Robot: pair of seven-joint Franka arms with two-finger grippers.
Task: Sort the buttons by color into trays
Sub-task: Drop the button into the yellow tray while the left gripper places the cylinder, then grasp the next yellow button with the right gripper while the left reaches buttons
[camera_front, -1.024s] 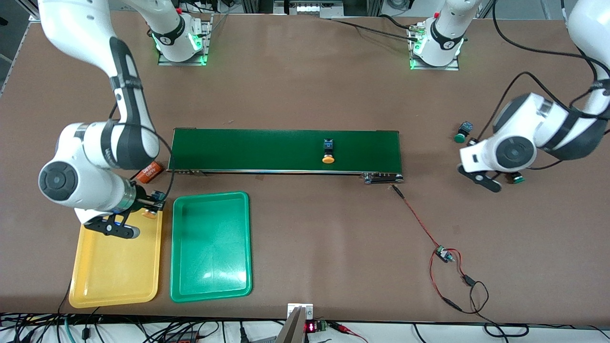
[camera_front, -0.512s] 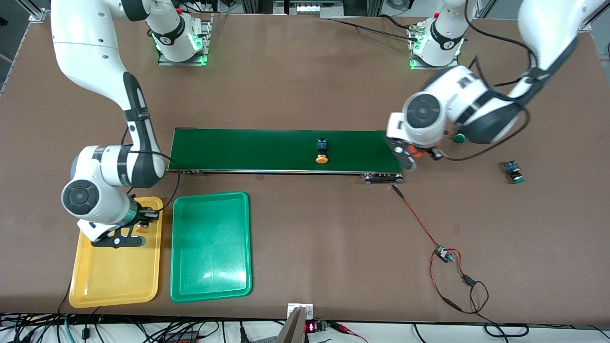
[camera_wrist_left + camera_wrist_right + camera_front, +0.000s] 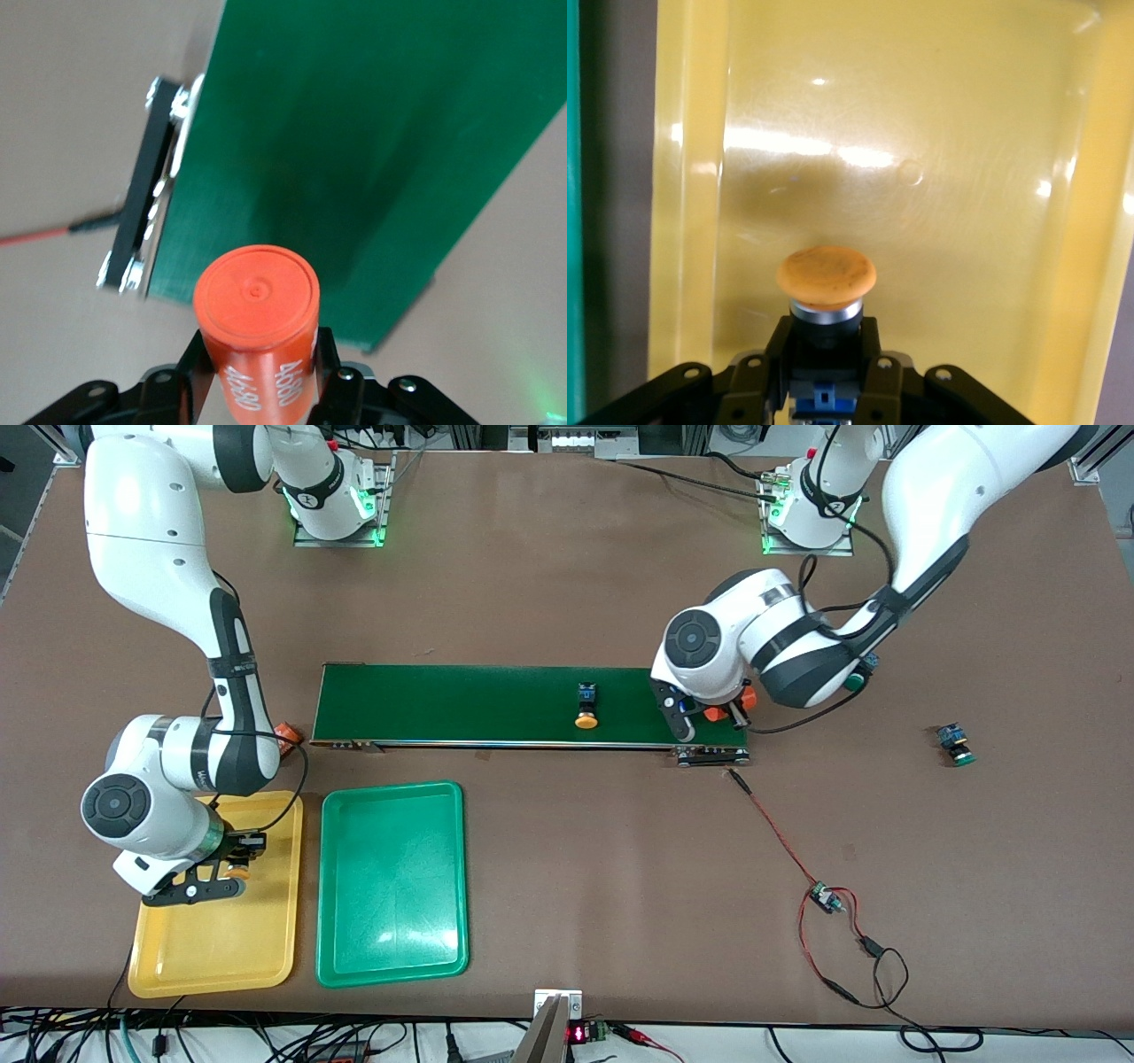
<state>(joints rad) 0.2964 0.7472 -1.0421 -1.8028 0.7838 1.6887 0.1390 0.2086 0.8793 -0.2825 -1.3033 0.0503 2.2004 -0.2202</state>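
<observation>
My right gripper [image 3: 236, 861] hangs low over the yellow tray [image 3: 213, 948], shut on a yellow-orange button [image 3: 826, 282] with its cap pointing out past the fingers. The green tray [image 3: 392, 886] lies beside it with nothing in it. A second yellow-orange button [image 3: 585, 713] lies on the dark green belt [image 3: 461, 704]. My left gripper [image 3: 716, 714] is over the belt's end toward the left arm, shut on an orange cylinder [image 3: 257, 323] with white print. One green button [image 3: 955, 746] lies on the table past that end. Another green button [image 3: 856, 682] peeks out from under the left arm.
A second orange cylinder [image 3: 285, 734] lies by the belt's end nearest the right arm. A red and black wire with a small board [image 3: 824, 899] runs from the belt's metal bracket [image 3: 711, 756] toward the front camera.
The left arm swung from beside the green buttons to the belt's end, carrying the orange cylinder. The right gripper carried its button farther over the yellow tray. The belt's button drifted toward the right arm's end.
</observation>
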